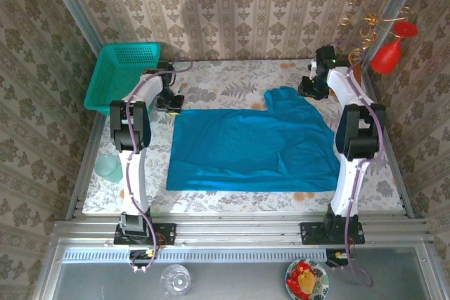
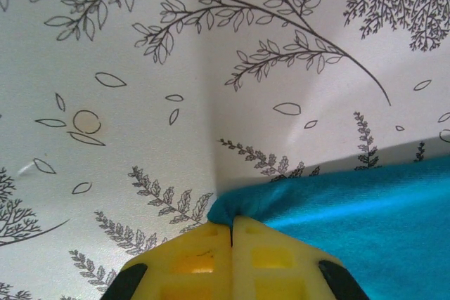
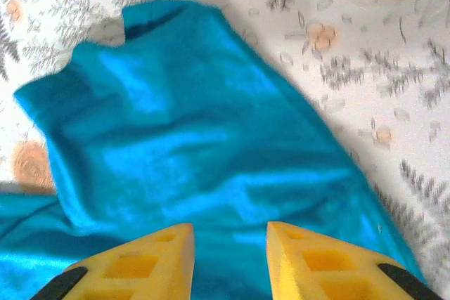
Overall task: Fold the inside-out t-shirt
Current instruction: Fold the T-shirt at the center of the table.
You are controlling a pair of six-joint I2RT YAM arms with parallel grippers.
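Slippage risk on lifting: left tool (image 2: 232,230) pinches merely a corner tip of plain blue-teal cloth t-shirt (image 2: 365,209); right tool (image 3: 230,237) spread above it.

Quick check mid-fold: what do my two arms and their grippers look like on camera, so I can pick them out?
The left arm and right arm both have white links, black joint housings and a lilac cable running along them. The left gripper and right gripper have yellow plastic fingers with square recesses and black trim at the base.
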